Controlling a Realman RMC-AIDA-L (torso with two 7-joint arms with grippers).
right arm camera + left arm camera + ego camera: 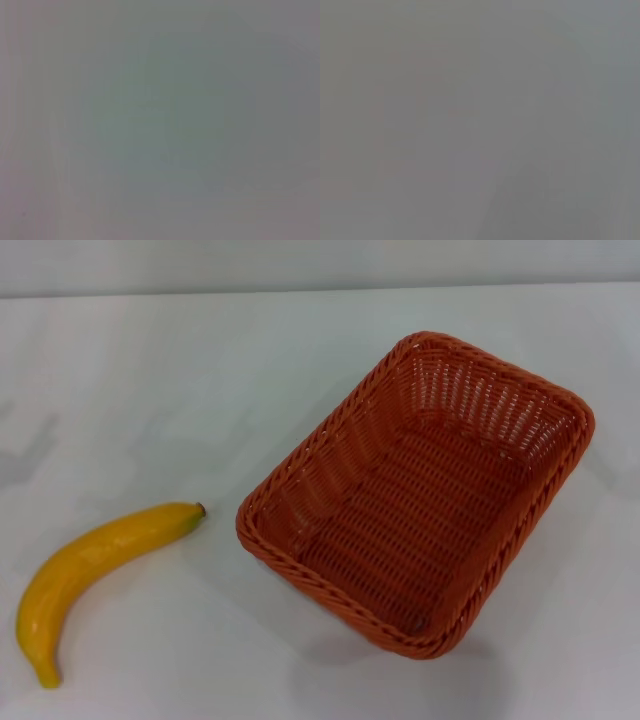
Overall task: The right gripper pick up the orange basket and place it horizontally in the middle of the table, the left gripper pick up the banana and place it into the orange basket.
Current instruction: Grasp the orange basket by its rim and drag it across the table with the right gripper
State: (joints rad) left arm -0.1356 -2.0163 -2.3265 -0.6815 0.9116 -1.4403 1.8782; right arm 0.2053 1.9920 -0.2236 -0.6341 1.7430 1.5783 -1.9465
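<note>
Neither arm's jaws show; banana (88,565) lies beside empty, angled orange basket (420,490)

Head cam looks down from above, fairly close on table (200,370), banana (90,565) left, basket (420,490) right. Both wrist cams show blank grey; no shared scene w/ head view.

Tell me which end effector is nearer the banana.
Cannot tell: neither end effector shows in any view. The banana lies on the robot's left, beside the orange basket.
</note>
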